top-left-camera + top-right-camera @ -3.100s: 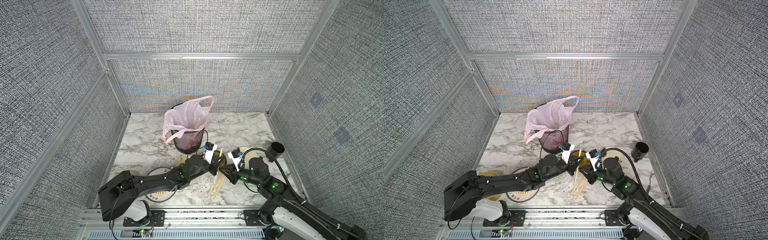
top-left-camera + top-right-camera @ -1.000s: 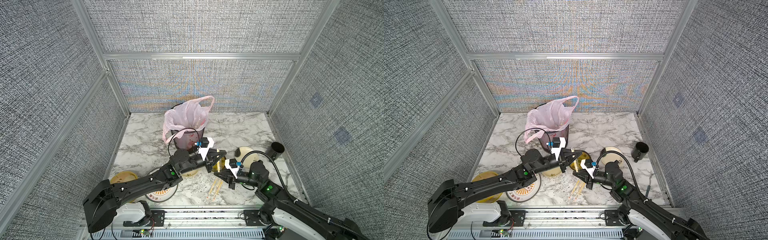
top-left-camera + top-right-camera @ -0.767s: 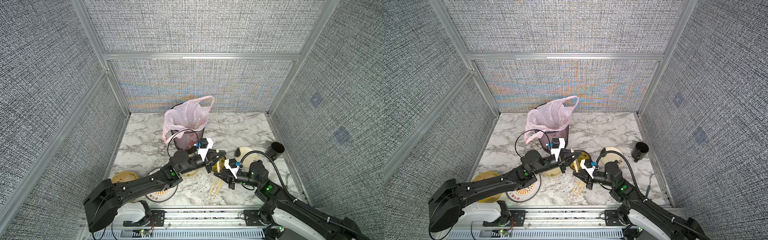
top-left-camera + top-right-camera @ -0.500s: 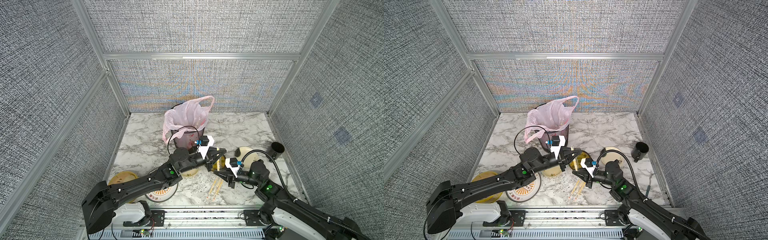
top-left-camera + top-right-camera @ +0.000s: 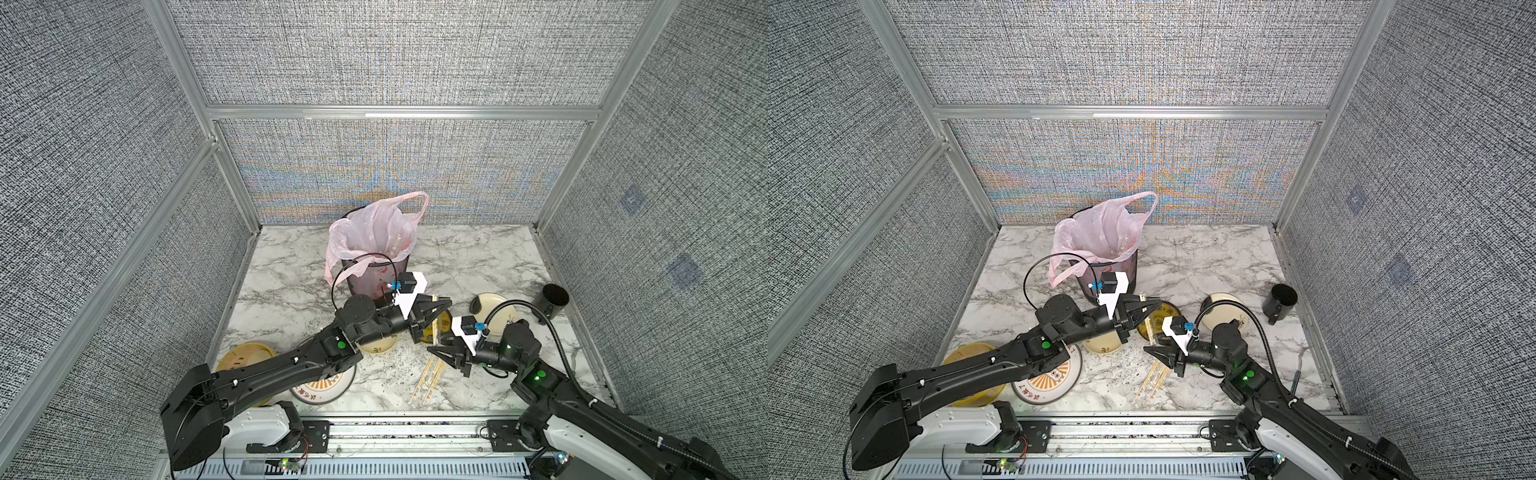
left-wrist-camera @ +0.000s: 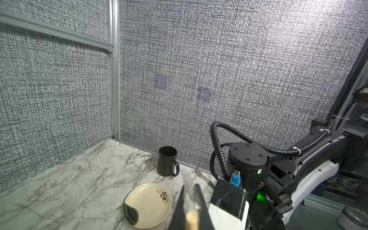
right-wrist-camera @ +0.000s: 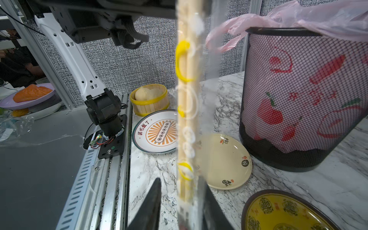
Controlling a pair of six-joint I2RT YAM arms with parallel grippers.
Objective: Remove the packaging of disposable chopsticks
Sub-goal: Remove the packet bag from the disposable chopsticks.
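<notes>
A pair of disposable chopsticks hangs upright, still inside its packaging, a clear sleeve with yellow and white print. My left gripper is shut on the top end, where stick and film are pinched between the jaws. My right gripper is open around the bottom end. The sleeve lies near one finger, with a gap to the other. In both top views the right gripper sits just below the left gripper. Several more chopsticks lie on the marble in front.
A mesh bin lined with a pink bag stands behind the left gripper. A yellow bowl, a cream plate and a black mug are to the right. A printed plate and a bamboo steamer sit front left.
My right gripper has opened from shut, letting go of the bottom end of the sleeve. My left gripper keeps its hold on the top end and has risen.
</notes>
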